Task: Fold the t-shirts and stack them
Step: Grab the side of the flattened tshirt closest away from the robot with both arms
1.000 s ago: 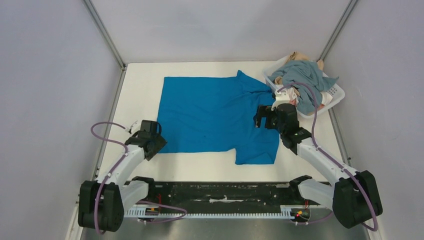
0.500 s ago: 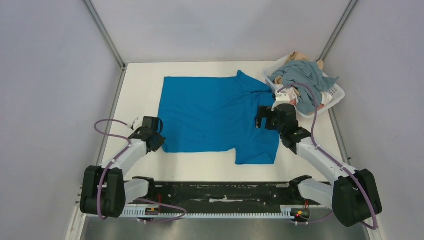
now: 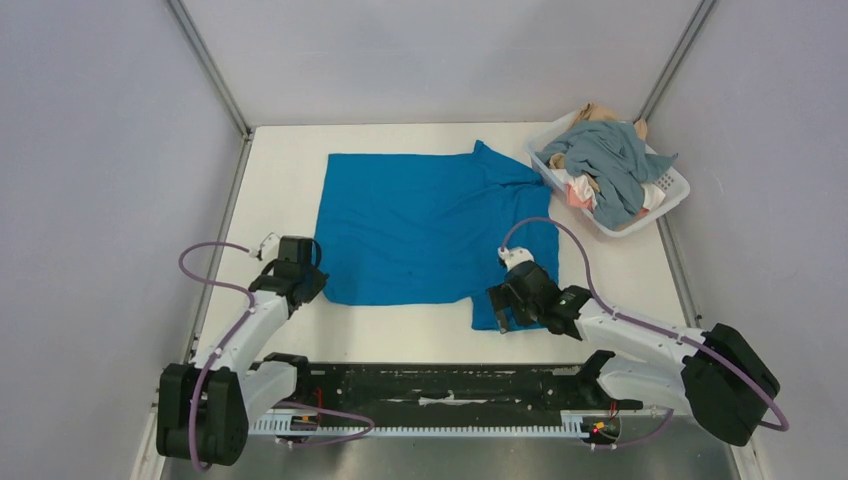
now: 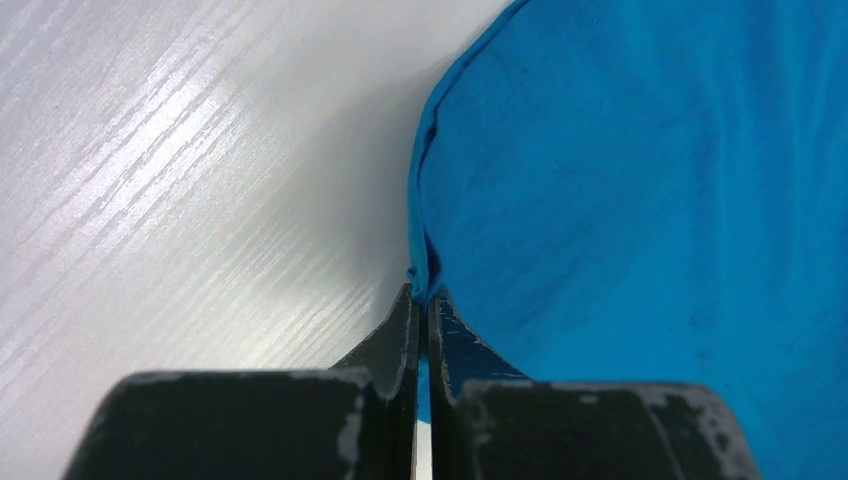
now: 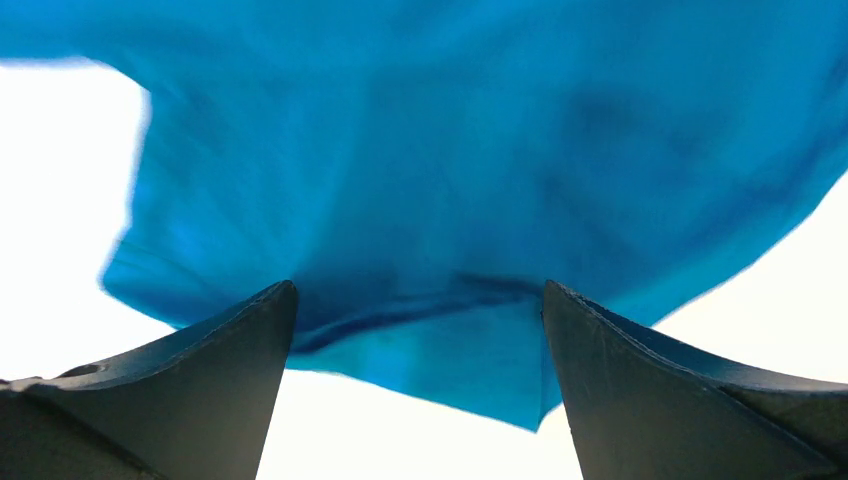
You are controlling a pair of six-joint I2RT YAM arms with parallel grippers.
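A bright blue t-shirt lies spread flat on the white table, sleeves toward the right. My left gripper sits at its near-left corner. In the left wrist view this gripper is shut on the shirt's pinched edge. My right gripper hovers low over the near sleeve. The right wrist view shows that gripper open, with the sleeve's blue cloth between and beyond its fingers. More t-shirts are heaped in a basket: a grey-blue one on top, with peach-pink and tan showing.
The white slotted basket stands at the far right corner against the wall. Metal frame posts and grey walls close in the table on the left, right and back. The black base rail runs along the near edge.
My left gripper has shut on the blue shirt's near-left corner. My right arm has swung from the shirt's right edge down to the near sleeve, still open.
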